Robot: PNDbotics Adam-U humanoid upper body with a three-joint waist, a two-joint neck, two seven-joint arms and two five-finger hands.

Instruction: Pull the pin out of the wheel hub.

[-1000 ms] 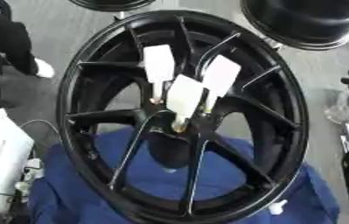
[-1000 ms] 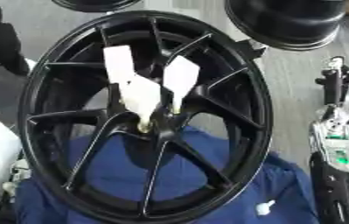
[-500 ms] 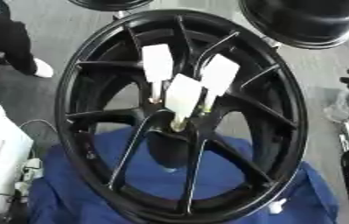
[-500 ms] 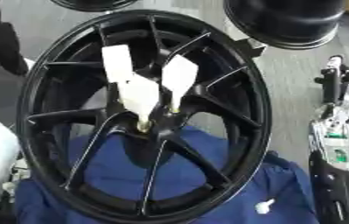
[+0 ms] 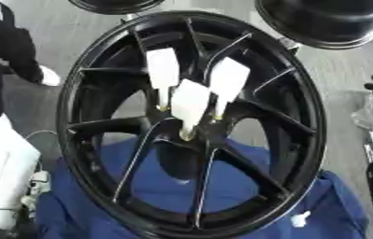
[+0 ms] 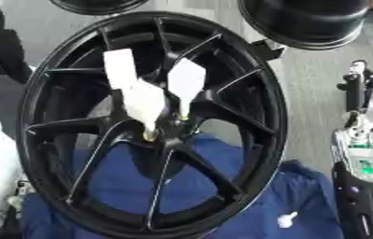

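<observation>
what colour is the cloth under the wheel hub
Blue; the cloth under the black wheel hub shows best in the left eye view.

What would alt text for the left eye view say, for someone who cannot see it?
A large black spoked wheel hub rests on blue cloth, with three white tagged pins standing in its centre. A robot hand is partly visible at the right edge; other black rims lie beyond.

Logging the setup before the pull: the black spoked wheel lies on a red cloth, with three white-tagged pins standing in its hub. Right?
Not quite: the cloth under the black spoked wheel is blue, not red, as the left eye view shows. The three white-tagged pins do stand in the hub.
</observation>
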